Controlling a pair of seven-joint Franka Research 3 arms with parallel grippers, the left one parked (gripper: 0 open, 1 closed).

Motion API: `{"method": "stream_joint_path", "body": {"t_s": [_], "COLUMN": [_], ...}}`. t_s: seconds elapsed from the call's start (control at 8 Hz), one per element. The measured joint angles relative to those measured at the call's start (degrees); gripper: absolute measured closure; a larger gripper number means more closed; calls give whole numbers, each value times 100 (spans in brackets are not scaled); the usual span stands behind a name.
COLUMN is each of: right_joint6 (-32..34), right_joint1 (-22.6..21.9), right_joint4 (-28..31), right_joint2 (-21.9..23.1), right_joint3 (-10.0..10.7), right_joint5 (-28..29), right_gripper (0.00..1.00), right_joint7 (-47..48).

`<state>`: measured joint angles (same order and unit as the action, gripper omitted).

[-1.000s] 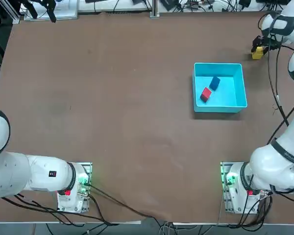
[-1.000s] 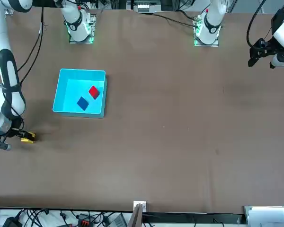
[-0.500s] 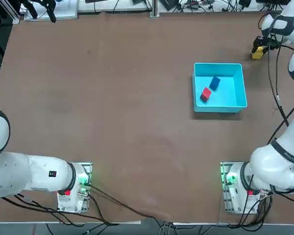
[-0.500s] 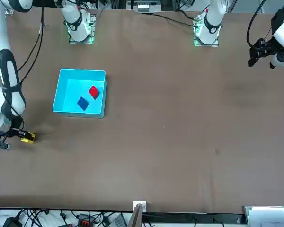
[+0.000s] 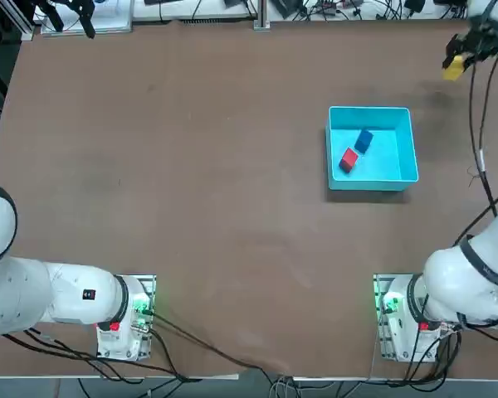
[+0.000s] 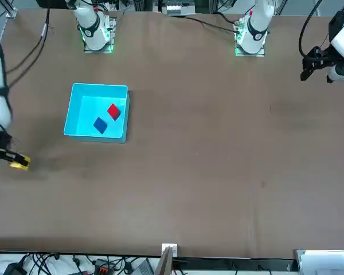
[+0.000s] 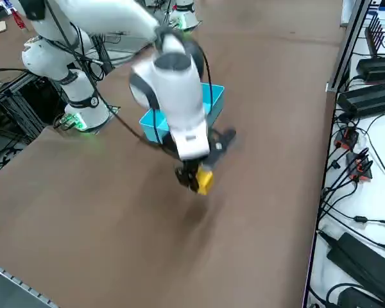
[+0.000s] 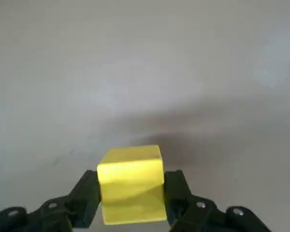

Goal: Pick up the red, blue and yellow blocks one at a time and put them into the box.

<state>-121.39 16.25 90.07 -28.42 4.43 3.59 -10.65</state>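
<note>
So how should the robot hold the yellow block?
By two opposite flat sides, as the right gripper does now: the yellow block is a small cube, so straight faces fit between two fingers. Coming from above looks best, I'd say, with one finger down each side.

Count: three small plain cubes, one shallow box
One red cube (image 5: 349, 160), one dark blue cube (image 5: 363, 141), one yellow cube (image 8: 133, 186); one squarish, cyan, open-topped box with low thin walls (image 5: 390, 157); one brown bench (image 5: 216, 215).
</note>
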Motion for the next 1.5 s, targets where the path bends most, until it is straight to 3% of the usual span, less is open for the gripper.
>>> {"method": "stream_joint_path", "body": {"t_s": [0.25,0.75,1.0,1.25,1.5], "right_joint6": [1014,1204,757,-211,-588], "right_joint1": [-250,-1653,-2306,-2809,-3233], "right_joint4": [71,1317,2217,3442,4098], "right_joint2": [790,1862,2187,2441,2481], "right_joint3": [-69,-149,-160,-163,-162], "right_joint5": [3,-4,-8,-12,-106], "right_gripper": [29,29,29,29,29], "right_joint7": [274,2357,3014,3324,3733]}}
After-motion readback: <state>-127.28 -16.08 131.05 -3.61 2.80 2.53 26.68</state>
